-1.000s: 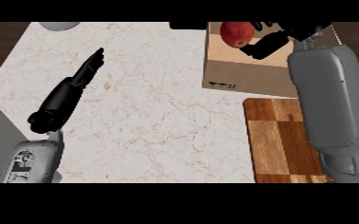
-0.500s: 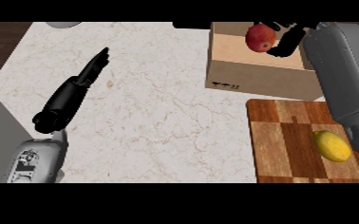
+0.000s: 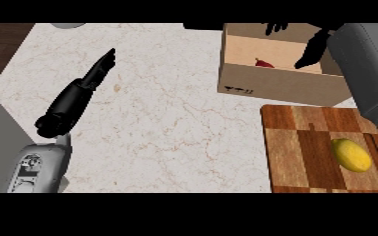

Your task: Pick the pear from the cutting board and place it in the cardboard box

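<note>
Only the red top of the pear [image 3: 260, 63] shows, low inside the open cardboard box [image 3: 280, 82] at the counter's far right. My right hand [image 3: 311, 51] hangs over the box's right side, open, its fingers spread and apart from the pear. Its grey forearm [image 3: 359, 55] runs along the right edge. The wooden cutting board [image 3: 303, 150] lies in front of the box at the lower right. On the left, my left hand [image 3: 83, 88] rests open above the marble counter, fingers straight and pointing to the far right.
A yellow fruit [image 3: 351, 155] lies on the cutting board's right part. A grey round object [image 3: 68, 25] peeks in at the counter's far left edge. Bare marble [image 3: 170, 120] spreads between my left hand and the box.
My right hand has let go of the pear, which now sits down inside the box. The hand's fingers have spread and the forearm has drawn to the right. The left arm is unchanged.
</note>
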Robot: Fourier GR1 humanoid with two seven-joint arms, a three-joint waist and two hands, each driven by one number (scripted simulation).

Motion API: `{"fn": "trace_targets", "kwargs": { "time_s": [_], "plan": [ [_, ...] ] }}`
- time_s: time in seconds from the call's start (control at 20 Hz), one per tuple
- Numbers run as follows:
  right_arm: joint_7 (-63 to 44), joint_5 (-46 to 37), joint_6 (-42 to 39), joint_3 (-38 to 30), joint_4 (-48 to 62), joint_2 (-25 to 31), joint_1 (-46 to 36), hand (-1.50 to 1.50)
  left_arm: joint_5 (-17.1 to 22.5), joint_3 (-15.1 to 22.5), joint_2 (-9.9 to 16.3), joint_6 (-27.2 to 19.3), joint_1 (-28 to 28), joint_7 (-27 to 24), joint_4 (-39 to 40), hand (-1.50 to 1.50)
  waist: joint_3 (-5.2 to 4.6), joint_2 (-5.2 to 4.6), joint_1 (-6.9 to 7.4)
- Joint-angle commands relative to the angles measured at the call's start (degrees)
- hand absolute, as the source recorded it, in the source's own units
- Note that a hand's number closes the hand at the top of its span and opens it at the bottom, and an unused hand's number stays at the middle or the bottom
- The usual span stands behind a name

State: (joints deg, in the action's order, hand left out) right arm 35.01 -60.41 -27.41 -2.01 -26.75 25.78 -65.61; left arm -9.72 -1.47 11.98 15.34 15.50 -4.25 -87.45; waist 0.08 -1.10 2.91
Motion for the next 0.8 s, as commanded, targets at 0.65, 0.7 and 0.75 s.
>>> {"fn": "trace_targets", "kwargs": {
  "time_s": [0.65, 0.7, 0.75],
  "plan": [
    [-12.44, 35.21, -5.43, -36.09, 17.82, 2.15, -6.65, -1.5, 0.25, 0.03, -0.37, 0.3, -0.03, -0.42, -0.44, 0.0, 0.04, -0.73, 1.12],
    [-13.27, 35.42, -8.95, -36.31, 18.03, 6.35, -7.01, -1.5, -0.54, 0.54, -1.14, -0.62, -0.47, -0.53, 0.0, 0.0, 0.05, -0.74, 0.82],
    [-12.25, 35.79, -4.83, -36.85, 17.62, 4.52, -6.33, -1.5, -0.41, 0.01, 0.3, 0.35, 0.13, -1.04, -0.37, 0.0, 0.07, -0.97, 1.54]
  ]
}}
